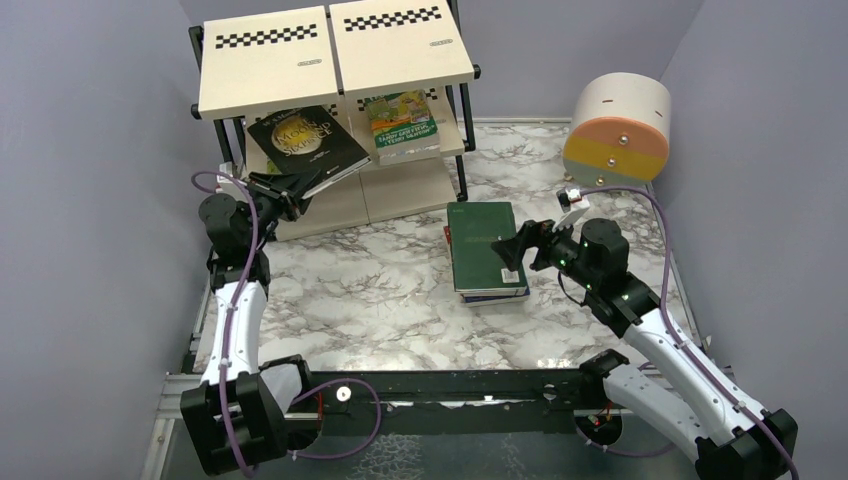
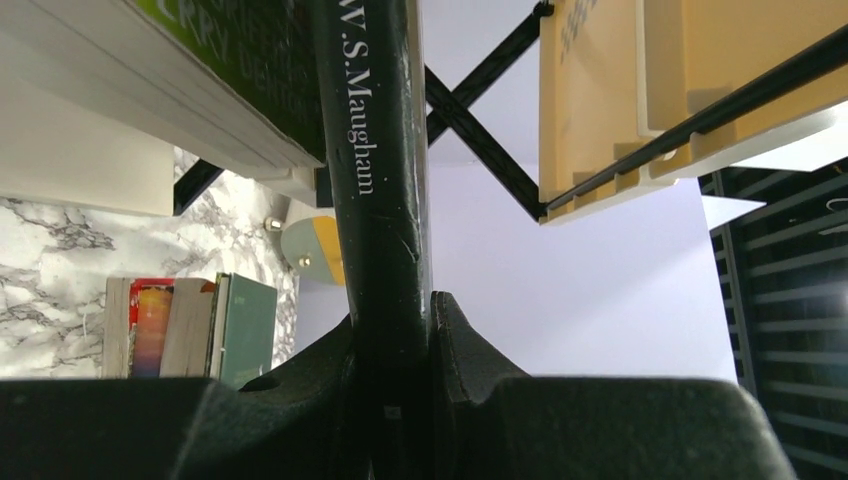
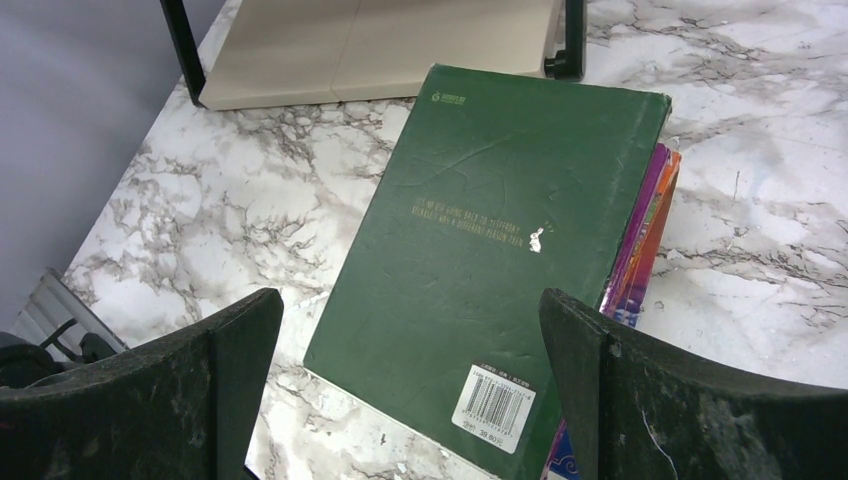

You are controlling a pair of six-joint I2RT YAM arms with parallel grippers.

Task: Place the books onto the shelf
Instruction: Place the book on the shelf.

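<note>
My left gripper [image 1: 288, 190] grips the black book [image 1: 305, 140] firmly by its spine, at the middle board of the shelf [image 1: 265, 60]. I should slide it fully in before I let go. My right gripper [image 1: 522, 245] hangs wide open over the green book [image 1: 485, 250].

The bench [image 1: 350, 300] has a smooth marble-look top, white with grey veins, with a faint sheen near its front edge. The shelf [image 1: 265, 65] pairs matt pale beige boards, plastic by the look, with a thin black metal frame. The black book [image 2: 375, 200] has a glossy spine marked by fine scratches. The dark green book [image 3: 480, 260] wears a duller cover, creased and scuffed, bearing a white paper barcode sticker [image 3: 495, 408]. The right fingers [image 3: 240, 370] are black, matt and lightly scratched, seemingly plastic. The beige-and-orange drum [image 1: 617, 128] looks smooth and matt.
</note>
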